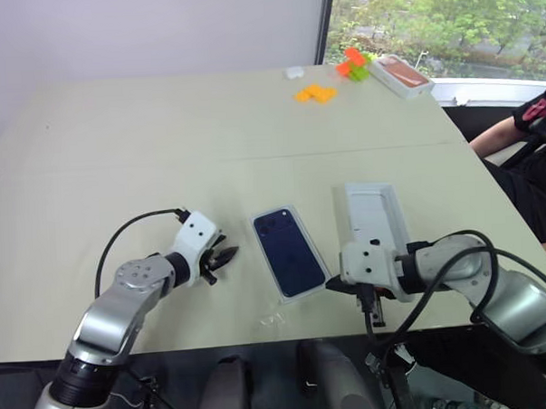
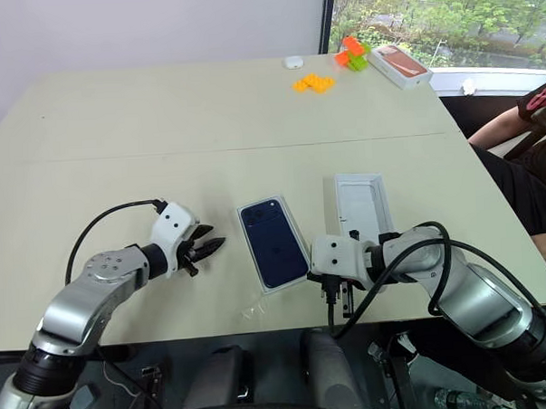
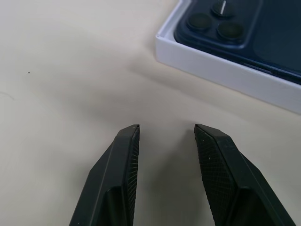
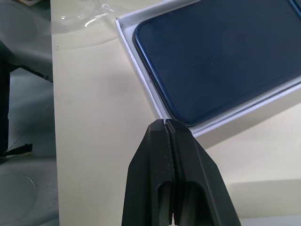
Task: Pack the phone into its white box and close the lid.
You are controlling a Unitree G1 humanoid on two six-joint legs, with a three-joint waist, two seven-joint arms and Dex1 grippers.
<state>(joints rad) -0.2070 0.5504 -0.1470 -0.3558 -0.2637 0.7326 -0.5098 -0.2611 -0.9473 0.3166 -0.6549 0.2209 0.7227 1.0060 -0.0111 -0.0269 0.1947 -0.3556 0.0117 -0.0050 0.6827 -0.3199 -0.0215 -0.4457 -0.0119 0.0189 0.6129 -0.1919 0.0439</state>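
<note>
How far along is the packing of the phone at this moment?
Done: the phone lies inside the white box. In hand: nothing; the left gripper is open beside the box, and the right gripper is shut at the box's corner. Left: the lid lies on the table beside the box, not yet fitted.

An orange-topped white box [image 1: 401,75] is lying at the table's [image 1: 161,137] far edge, well beyond both claws. Orange blocks [image 1: 315,93] and orange-green pieces [image 1: 353,63] are sitting near it. Something clear, perhaps plastic film [image 4: 89,16], is lying just beside the right claw.
</note>
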